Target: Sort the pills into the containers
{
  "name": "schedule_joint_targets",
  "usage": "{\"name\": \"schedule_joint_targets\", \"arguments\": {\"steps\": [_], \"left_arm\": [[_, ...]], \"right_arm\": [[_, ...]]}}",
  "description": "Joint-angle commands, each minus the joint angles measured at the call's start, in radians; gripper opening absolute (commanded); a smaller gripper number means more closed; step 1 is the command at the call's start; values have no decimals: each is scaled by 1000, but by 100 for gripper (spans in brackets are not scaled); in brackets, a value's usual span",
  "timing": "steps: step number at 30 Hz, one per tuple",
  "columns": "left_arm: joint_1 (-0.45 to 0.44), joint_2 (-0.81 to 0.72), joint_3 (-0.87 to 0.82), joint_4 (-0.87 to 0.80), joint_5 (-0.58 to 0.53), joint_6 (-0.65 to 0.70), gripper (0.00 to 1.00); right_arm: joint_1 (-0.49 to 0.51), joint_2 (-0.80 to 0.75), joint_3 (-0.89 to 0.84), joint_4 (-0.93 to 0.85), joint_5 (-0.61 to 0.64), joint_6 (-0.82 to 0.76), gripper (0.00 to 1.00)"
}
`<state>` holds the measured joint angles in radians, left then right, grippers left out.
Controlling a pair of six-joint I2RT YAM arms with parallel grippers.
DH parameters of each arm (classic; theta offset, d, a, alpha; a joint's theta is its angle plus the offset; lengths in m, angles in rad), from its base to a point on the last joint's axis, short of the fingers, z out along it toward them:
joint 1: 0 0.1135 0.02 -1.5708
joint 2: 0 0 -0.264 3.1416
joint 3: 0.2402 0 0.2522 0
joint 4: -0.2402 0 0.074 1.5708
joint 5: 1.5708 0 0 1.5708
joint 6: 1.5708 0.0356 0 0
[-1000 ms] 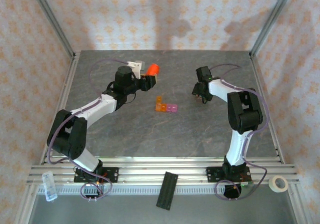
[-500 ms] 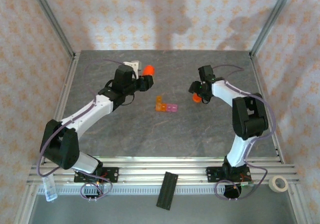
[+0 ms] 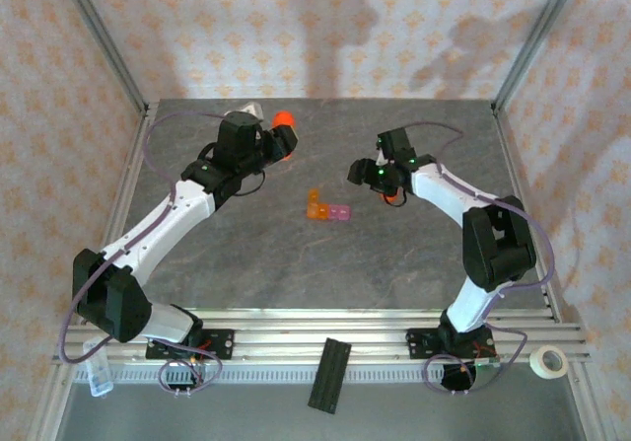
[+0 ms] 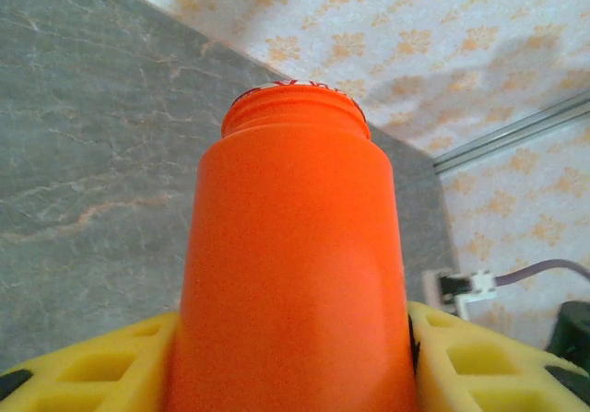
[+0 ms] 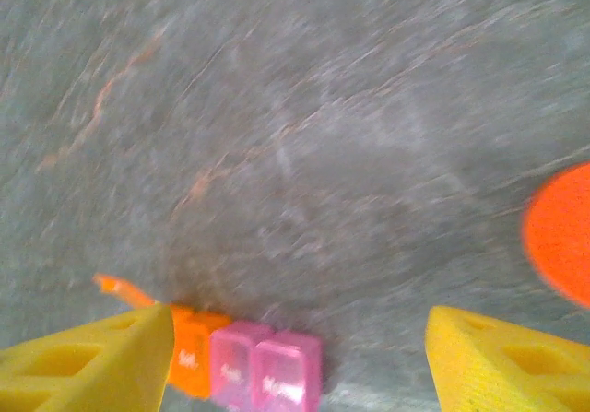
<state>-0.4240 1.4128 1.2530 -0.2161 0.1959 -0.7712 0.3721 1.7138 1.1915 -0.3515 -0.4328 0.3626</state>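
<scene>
Grey counter [image 3: 296, 273]: stone-look top, with both arms stretched out over it from the near edge.
Containers [image 3: 327, 209]: sitting on the counter about midway across. Long axis runs left to right, orange end on the left, pink cells on the right. A thin orange flap juts off the orange end, an open lid I'd say.
Orange disc [image 5: 564, 237]: flat on the counter, right of the strip and apart from it. The bottle's cap, by the look of it.
Right tool [image 3: 355, 174]: fingers apart, nothing between them, hovering just beyond the strip. This is the nearer arm.
Left tool [image 3: 276, 140]: clamped on the orange bottle [image 4: 295, 246], neck threads bare.
Pills: none to be made out.
Bearing: the strip lies nearer and to the right of the bottle's mouth.
</scene>
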Motion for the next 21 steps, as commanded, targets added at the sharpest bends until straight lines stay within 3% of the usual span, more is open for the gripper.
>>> {"name": "schedule_joint_targets", "arguments": {"steps": [1, 5, 10, 15, 21], "left_arm": [[-17, 5, 89, -55, -27, -137, 0], [-35, 8, 85, 10, -13, -139, 0], [-40, -19, -164, 415, 21, -31, 0], [-60, -2, -172, 443, 57, 35, 0], [-71, -30, -174, 460, 16, 61, 0]], "right_arm": [[39, -32, -34, -16, -58, -62, 71], [54, -49, -88, 36, -76, -53, 71], [56, -36, -168, 159, -72, -34, 71], [56, -32, -201, 196, -65, -29, 71], [58, -38, -229, 225, -69, -5, 71]]}}
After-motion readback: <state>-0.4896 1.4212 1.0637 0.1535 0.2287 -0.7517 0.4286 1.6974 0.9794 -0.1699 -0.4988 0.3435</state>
